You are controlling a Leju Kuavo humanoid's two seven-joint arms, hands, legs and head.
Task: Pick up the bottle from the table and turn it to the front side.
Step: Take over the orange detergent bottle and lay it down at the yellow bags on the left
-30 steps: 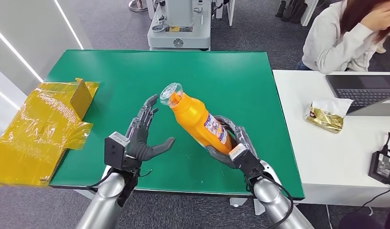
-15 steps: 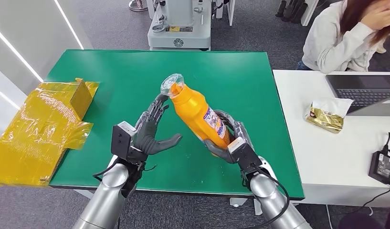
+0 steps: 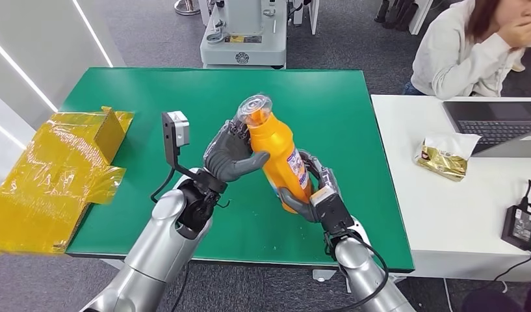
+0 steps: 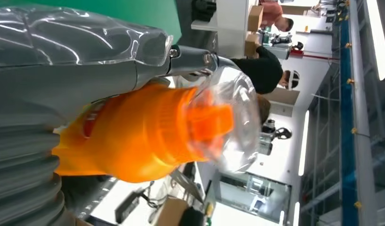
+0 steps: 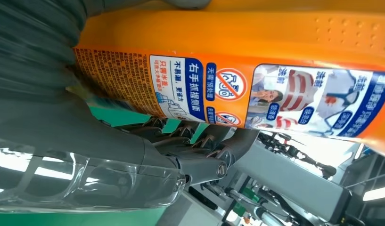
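An orange bottle (image 3: 277,153) with a clear cap (image 3: 254,108) and a printed label stands nearly upright, lifted above the green table (image 3: 152,104). My right hand (image 3: 312,194) grips its lower body from the right side. My left hand (image 3: 233,155) is open at the bottle's upper part just below the cap, thumb across the front. The left wrist view looks along the orange shoulder (image 4: 143,136) to the cap (image 4: 233,125). In the right wrist view the bottle's label (image 5: 256,89) faces the camera, with dark fingers (image 5: 190,134) along the bottle's lower edge.
A crumpled yellow film-wrapped box (image 3: 54,175) hangs over the table's left edge. A white desk (image 3: 444,214) adjoins on the right with a laptop (image 3: 496,127), a gold packet (image 3: 444,159) and a power adapter (image 3: 519,227). A person (image 3: 470,52) sits behind it. A machine base (image 3: 243,39) stands beyond the table.
My left hand has risen and moved right from an open pose beside the bottle to one at its upper part, under the cap. The bottle has tipped from slanted to nearly upright.
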